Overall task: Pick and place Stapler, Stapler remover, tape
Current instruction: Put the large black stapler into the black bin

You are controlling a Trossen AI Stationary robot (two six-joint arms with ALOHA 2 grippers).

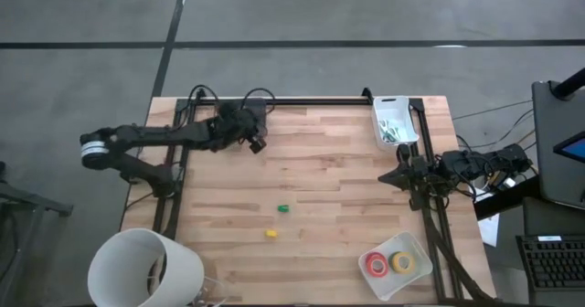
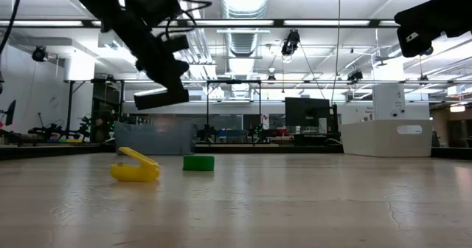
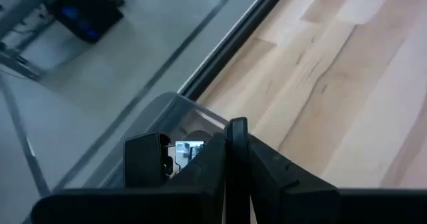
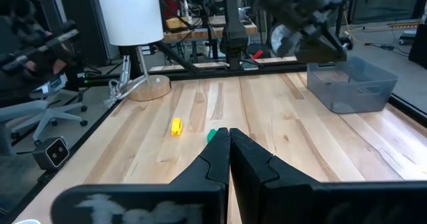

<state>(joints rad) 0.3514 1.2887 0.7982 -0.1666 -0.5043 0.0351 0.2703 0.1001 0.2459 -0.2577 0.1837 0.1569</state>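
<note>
The left gripper [image 1: 257, 143] is hanging clenched, empty, above the table [image 1: 320, 170]; the right gripper [image 1: 384, 176] is waiting clenched, the green bit [image 4: 212, 135] just ahead of it.

Two tape rolls [image 1: 388, 264] in right-front tray [image 1: 416, 275], two small bits [image 1: 277, 221] mid-table, prob. removers

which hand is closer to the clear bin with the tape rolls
Right. The right hand sits at the table's right edge, up-table from the clear bin; the left hand is near the far edge, left of centre, much farther away.
</note>
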